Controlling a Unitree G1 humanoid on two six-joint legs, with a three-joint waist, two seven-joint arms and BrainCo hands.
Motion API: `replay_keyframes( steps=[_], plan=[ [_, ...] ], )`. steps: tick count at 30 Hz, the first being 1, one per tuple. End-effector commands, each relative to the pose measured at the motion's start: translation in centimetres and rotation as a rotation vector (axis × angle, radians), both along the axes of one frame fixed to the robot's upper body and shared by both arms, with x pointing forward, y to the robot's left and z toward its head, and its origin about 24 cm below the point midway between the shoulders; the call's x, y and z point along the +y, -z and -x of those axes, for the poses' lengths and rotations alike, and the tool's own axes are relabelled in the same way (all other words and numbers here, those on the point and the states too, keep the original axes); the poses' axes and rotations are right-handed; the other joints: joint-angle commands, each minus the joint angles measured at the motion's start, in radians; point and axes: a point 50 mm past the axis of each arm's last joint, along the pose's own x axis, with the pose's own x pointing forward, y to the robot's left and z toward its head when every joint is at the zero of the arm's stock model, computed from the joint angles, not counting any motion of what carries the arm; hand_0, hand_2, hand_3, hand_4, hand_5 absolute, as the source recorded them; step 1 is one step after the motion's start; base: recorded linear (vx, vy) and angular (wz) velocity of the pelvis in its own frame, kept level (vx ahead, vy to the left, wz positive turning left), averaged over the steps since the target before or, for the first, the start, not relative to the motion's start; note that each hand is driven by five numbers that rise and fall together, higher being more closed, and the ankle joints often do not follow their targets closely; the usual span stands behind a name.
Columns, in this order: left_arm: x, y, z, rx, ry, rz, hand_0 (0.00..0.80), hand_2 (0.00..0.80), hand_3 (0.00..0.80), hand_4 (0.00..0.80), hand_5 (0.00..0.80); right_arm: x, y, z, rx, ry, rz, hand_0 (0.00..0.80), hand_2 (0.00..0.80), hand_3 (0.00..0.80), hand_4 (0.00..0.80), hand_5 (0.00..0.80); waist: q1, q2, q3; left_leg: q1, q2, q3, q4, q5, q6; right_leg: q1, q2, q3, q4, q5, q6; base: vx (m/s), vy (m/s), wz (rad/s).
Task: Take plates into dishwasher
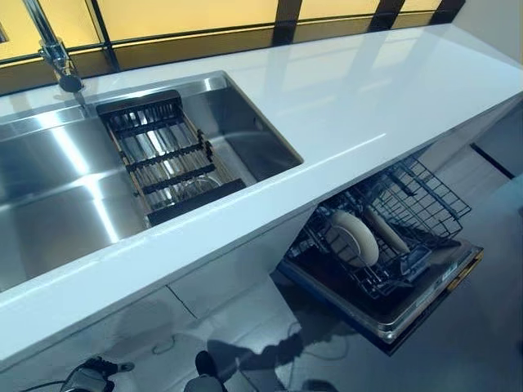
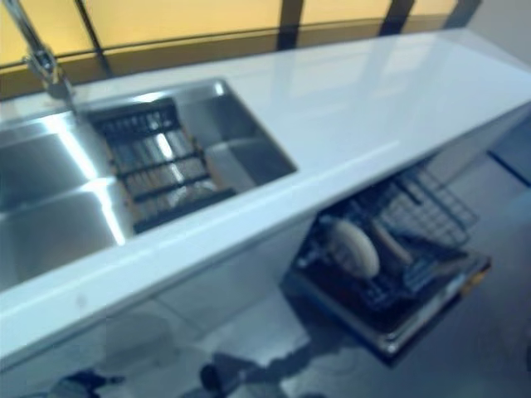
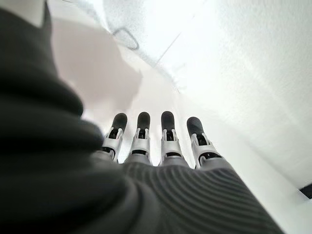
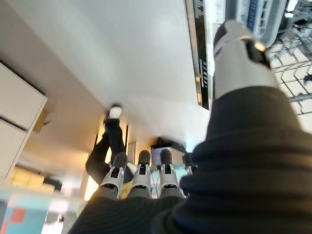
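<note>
the dishwasher (image 1: 384,269) stands open under the white desk (image 1: 351,98), its door dropped flat and its lower rack (image 1: 409,208) pulled out over the door, presumably so the slots can be reached from above. two plates are already in that rack: a pale round plate (image 1: 353,237) standing on edge between the tines near the rack's desk-side corner, and a second plate (image 1: 386,229) leaning just beside it, further from the desk's edge. standing them on edge looks like the usual way to let water reach both faces.

taking the dishwasher as the landmark, the steel sink (image 1: 65,188) is sunk into the desk well away from it, with a slatted drying rack (image 1: 167,155) laid across the basin and a faucet (image 1: 53,49) beyond that. no plate can be made out on the desk or in the sink.

only the left robot hand appears in the head views. the left robot hand (image 3: 156,146) shows in its own wrist view with fingers straight and side by side, carrying nothing, facing a pale surface. the right robot hand (image 4: 141,175) is likewise extended and empty, with the dishwasher's door edge close by its thumb. judging by the bare desk, the loading seems largely done.
</note>
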Motion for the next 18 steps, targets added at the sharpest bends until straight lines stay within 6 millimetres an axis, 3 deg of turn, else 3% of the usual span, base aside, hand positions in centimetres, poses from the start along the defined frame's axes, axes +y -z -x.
replay_keyframes(
  steps=[1,4,8,10,13,14,15,18],
  plan=[
    [2.4,-2.4,-1.8,-0.129,-0.124,-0.057,0.000,0.000,0.000,0.000,0.000,1.2,2.7,0.7,-0.042,0.145,-0.128,0.000,0.000,0.000,0.000,0.000,0.042,-0.030,0.005,-0.206,0.112,-0.019,0.140,-0.016,-0.014,0.029,0.065,-0.009,0.077,-0.142,-0.087,-0.356,-0.425,-0.21],
    [1.5,-2.2,-3.0,-0.156,-0.090,-0.037,0.000,0.000,0.000,0.000,0.000,2.4,4.9,1.5,-0.067,0.198,-0.199,0.000,0.000,0.000,0.000,0.000,0.044,-0.019,0.021,-0.223,0.114,-0.042,0.111,0.033,-0.045,0.035,0.098,0.000,0.067,-0.168,-0.097,-0.255,-0.216,0.21],
    [1.0,-1.8,-2.7,-0.155,-0.061,-0.029,0.000,0.000,0.000,0.000,0.000,3.3,5.7,1.2,-0.104,0.211,-0.255,0.000,0.000,0.000,0.000,0.000,0.042,0.005,0.025,-0.184,0.061,-0.067,0.022,0.055,-0.035,0.015,0.105,0.011,0.126,-0.203,-0.112,-0.272,-0.095,0.21],
    [1.2,-1.8,-2.5,-0.137,-0.063,-0.031,0.000,0.000,0.000,0.000,0.000,3.5,5.9,1.0,-0.104,0.216,-0.244,0.000,0.000,0.000,0.000,0.000,0.054,0.032,0.032,-0.210,0.057,-0.103,0.017,0.079,-0.047,-0.003,0.124,0.014,0.194,-0.282,-0.154,-0.274,-0.175,0.20],
    [1.9,-1.3,0.1,-0.065,-0.135,-0.037,0.000,0.000,0.000,0.000,0.000,3.5,5.8,0.8,-0.063,0.195,-0.214,0.000,0.000,0.000,0.000,0.000,0.085,0.070,0.046,-0.209,0.045,-0.177,-0.078,0.150,-0.088,-0.030,0.157,0.019,0.259,-0.355,-0.194,-0.166,-0.171,0.21],
    [2.0,-1.2,0.6,-0.056,-0.142,-0.036,0.000,0.000,0.000,0.000,0.000,3.5,5.8,0.8,-0.058,0.195,-0.213,0.000,0.000,0.000,0.000,0.000,0.087,0.073,0.048,-0.206,0.045,-0.178,-0.094,0.154,-0.091,-0.032,0.161,0.019,0.262,-0.356,-0.197,-0.102,-0.205,-0.02],
    [2.3,-0.7,3.3,-0.015,-0.211,-0.035,0.000,0.000,0.000,0.000,0.000,3.3,5.7,1.0,-0.027,0.189,-0.199,0.000,0.000,0.000,0.000,0.000,0.096,0.085,0.057,-0.193,0.049,-0.176,-0.152,0.167,-0.097,-0.038,0.180,0.017,0.263,-0.348,-0.211,-0.095,-0.193,-0.06],
    [2.0,0.1,6.6,0.017,-0.306,-0.021,0.000,0.000,0.000,0.000,0.000,3.0,5.8,1.7,0.023,0.201,-0.168,0.000,0.000,0.000,0.000,0.000,0.100,0.094,0.074,-0.198,0.037,-0.166,-0.134,0.169,-0.095,-0.036,0.202,0.013,0.215,-0.292,-0.217,-0.182,-0.199,0.05]
  ],
)
